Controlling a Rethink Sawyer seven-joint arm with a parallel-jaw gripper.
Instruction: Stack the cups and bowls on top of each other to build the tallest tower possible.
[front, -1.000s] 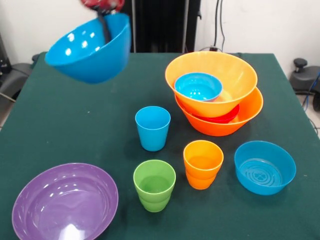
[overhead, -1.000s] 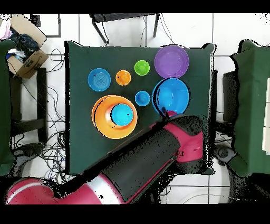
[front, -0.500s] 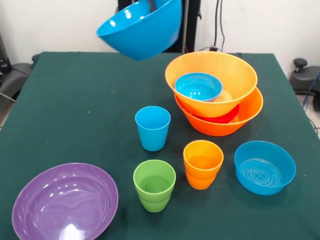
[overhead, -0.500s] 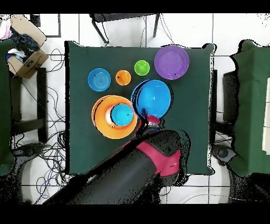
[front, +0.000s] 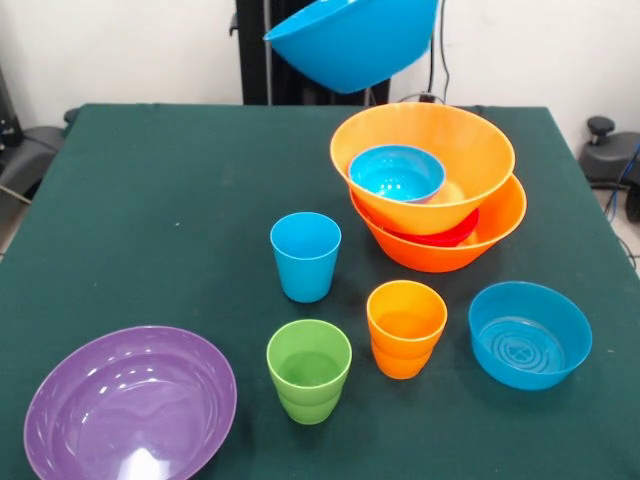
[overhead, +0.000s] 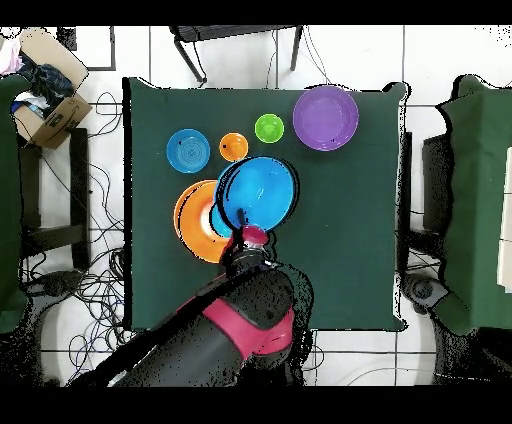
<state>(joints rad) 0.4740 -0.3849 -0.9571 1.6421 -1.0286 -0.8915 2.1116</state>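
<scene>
My gripper is shut on the rim of the large blue bowl and holds it tilted, high above the table's far side, just left of the tower. From overhead the held bowl overlaps the tower's edge and hides the blue cup. The tower is two large orange bowls with the small red bowl between them and a smaller blue bowl in the top one. The blue cup, green cup, orange cup, second smaller blue bowl and purple bowl stand apart on the green table.
The cups stand in a cluster in front of the tower. The purple bowl is at the near left corner in the front view. A cardboard box and chairs stand off the table. My arm reaches in from the base side.
The gripper has carried the large blue bowl sideways from the table's far left, in the front view, to beside the tower, and higher. Nothing on the table has moved.
</scene>
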